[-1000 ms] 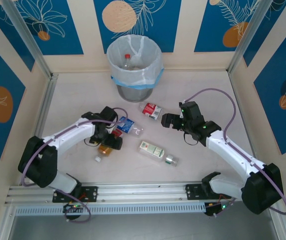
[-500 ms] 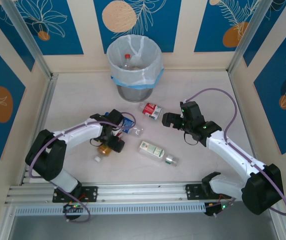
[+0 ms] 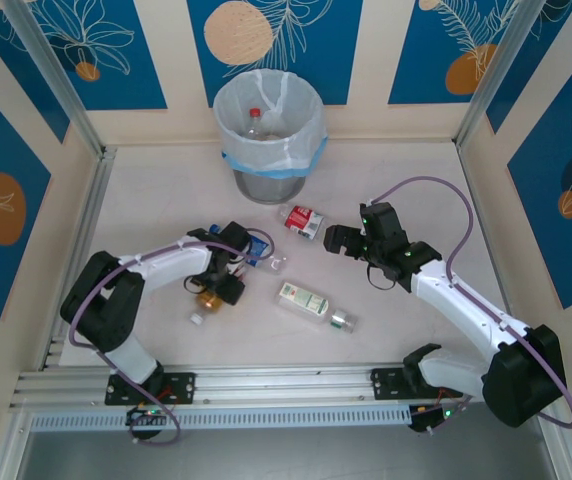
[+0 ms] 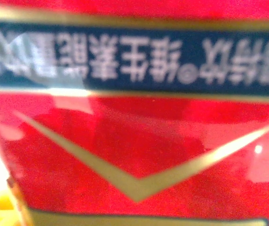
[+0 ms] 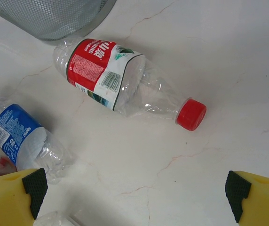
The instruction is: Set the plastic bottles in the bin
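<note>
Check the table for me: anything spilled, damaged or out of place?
No spill visible. The red-labelled bottle and the blue-labelled bottle look crumpled, lying on their sides on the table. A small white cap is on the amber-coloured bottle.

White links and black joints on left arm (image 3: 161,262) and right arm (image 3: 466,300); lilac cable (image 3: 421,180) along each. On right gripper (image 5: 134,195): yellow fingers (image 5: 3,202), black pads (image 5: 35,186).
</note>
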`<control>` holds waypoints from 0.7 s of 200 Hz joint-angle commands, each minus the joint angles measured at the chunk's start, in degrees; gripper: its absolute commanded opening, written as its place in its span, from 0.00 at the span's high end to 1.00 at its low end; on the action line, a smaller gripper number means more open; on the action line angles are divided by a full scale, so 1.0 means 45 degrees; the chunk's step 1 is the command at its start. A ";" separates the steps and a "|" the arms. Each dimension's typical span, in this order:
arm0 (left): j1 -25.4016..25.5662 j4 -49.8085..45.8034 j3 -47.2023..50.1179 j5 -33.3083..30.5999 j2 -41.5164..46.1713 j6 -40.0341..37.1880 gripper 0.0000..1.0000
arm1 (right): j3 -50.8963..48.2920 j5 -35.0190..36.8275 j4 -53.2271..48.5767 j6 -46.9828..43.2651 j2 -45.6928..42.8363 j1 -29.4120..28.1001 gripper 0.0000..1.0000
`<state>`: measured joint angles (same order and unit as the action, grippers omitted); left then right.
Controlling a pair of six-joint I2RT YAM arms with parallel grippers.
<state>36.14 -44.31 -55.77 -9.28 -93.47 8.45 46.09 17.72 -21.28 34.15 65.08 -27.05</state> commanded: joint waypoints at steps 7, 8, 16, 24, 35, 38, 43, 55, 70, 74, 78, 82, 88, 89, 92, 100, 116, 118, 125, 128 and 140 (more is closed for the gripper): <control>0.0157 -0.0016 0.0004 -0.0262 0.0629 0.0057 0.29 | -0.0125 0.0319 0.0013 0.0301 -0.0050 -0.0006 0.01; 0.0154 -0.0016 0.0007 -0.0262 0.0632 0.0056 0.29 | -0.0124 0.0320 0.0007 0.0301 -0.0049 -0.0006 0.01; 0.0159 0.0005 0.0030 -0.0263 0.0635 0.0058 0.30 | -0.0094 0.0312 0.0021 0.0302 -0.0048 -0.0005 0.01; 0.0158 -0.0031 -0.0007 -0.0216 0.0598 0.0063 0.34 | -0.0104 0.0320 0.0021 0.0299 -0.0048 -0.0005 0.01; 0.0171 -0.0089 -0.0048 -0.0125 0.0558 0.0035 0.38 | -0.0080 0.0305 0.0007 0.0292 -0.0048 -0.0005 0.01; 0.0162 -0.0078 -0.0039 -0.0116 0.0557 0.0029 0.39 | -0.0084 0.0307 0.0002 0.0291 -0.0046 -0.0005 0.01; 0.0156 -0.0065 -0.0038 -0.0106 0.0557 0.0030 0.41 | -0.0068 0.0312 -0.0016 0.0282 -0.0049 -0.0005 0.01; 0.0171 -0.0065 -0.0049 -0.0135 0.0576 0.0009 0.45 | -0.0080 0.0338 -0.0047 0.0300 -0.0060 -0.0005 0.01; 0.0166 -0.0106 -0.0086 -0.0220 0.0627 0.0033 0.47 | -0.0085 0.0323 -0.0060 0.0373 -0.0048 -0.0015 0.01; 0.0162 -0.0125 -0.0088 -0.0238 0.0635 0.0032 0.47 | -0.0102 0.0330 -0.0057 0.0384 -0.0048 -0.0006 0.01; 0.0176 -0.0138 -0.0106 -0.0243 0.0653 0.0047 0.47 | -0.0104 0.0322 -0.0057 0.0394 -0.0048 -0.0012 0.01; 0.0165 -0.0150 -0.0112 -0.0243 0.0672 0.0042 0.47 | -0.0103 0.0321 -0.0057 0.0399 -0.0048 -0.0005 0.01; 0.0175 -0.0171 -0.0141 -0.0243 0.0708 0.0066 0.47 | -0.0104 0.0321 -0.0057 0.0399 -0.0048 -0.0005 0.01; 0.0183 -0.0171 -0.0143 -0.0243 0.0710 0.0081 0.47 | -0.0104 0.0321 -0.0057 0.0399 -0.0048 -0.0015 0.01; 0.0181 -0.0181 -0.0160 -0.0243 0.0730 0.0103 0.47 | -0.0109 0.0321 -0.0074 0.0399 -0.0048 -0.0006 0.01; 0.0174 -0.0207 -0.0197 -0.0277 0.0785 0.0188 0.48 | -0.0126 0.0324 -0.0071 0.0399 -0.0048 -0.0005 0.01; 0.0168 -0.0230 -0.0306 -0.0360 0.0979 0.0395 0.55 | -0.0090 0.0391 -0.0125 0.0313 -0.0029 0.0015 0.01; 0.0166 -0.0230 -0.0318 -0.0360 0.1009 0.0429 0.56 | -0.0086 0.0407 -0.0132 0.0304 -0.0029 0.0015 0.01; 0.0173 -0.0221 -0.0360 -0.0326 0.1132 0.0511 0.59 | -0.0066 0.0463 -0.0173 0.0239 -0.0024 0.0015 0.01; 0.0162 -0.0212 -0.0371 -0.0312 0.1185 0.0550 0.61 | -0.0061 0.0480 -0.0174 0.0225 -0.0028 0.0015 0.01; 0.0173 -0.0211 -0.0452 -0.0263 0.1398 0.0734 0.65 | -0.0008 0.0501 -0.0207 0.0115 -0.0026 0.0032 0.01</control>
<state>36.21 -44.14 -55.81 -9.67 -90.26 9.52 46.09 18.11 -21.50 34.92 65.08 -27.05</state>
